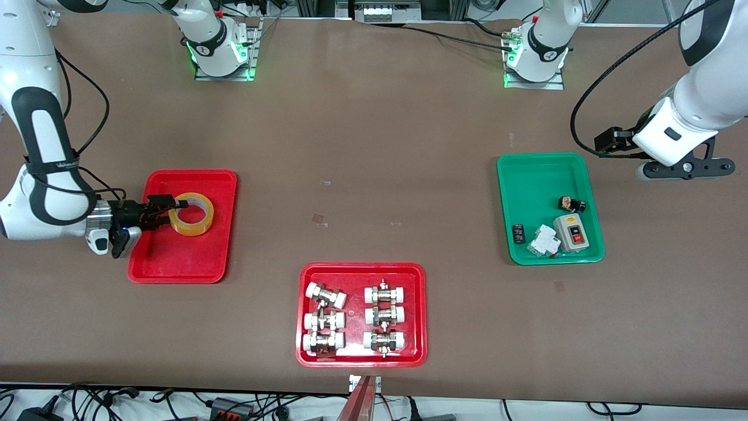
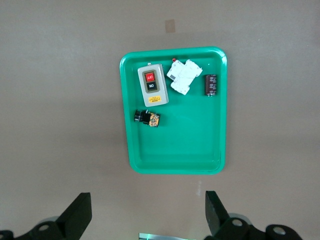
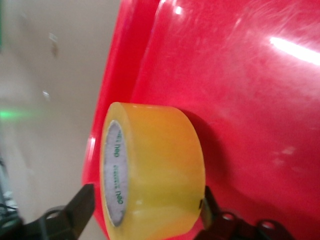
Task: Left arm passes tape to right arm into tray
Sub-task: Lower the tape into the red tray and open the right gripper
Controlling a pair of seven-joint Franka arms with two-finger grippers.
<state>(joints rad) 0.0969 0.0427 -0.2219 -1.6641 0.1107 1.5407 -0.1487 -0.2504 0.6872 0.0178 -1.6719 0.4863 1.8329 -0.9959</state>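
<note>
A red tray of fittings [image 1: 361, 314] lies nearest the camera. Farther off, toward the right arm's end of the surface [image 1: 374, 146], the tape [image 1: 191, 214] sits in the tray [image 1: 182, 266], with the right pincer [image 1: 170, 211] opening around its wall. The left pincer [image 2: 148, 215] hangs wide open above the surface beside the green tray [image 1: 540, 175].

Glossy red plastic tray [image 3: 260, 90], translucent tape [image 3: 155, 170]
</note>
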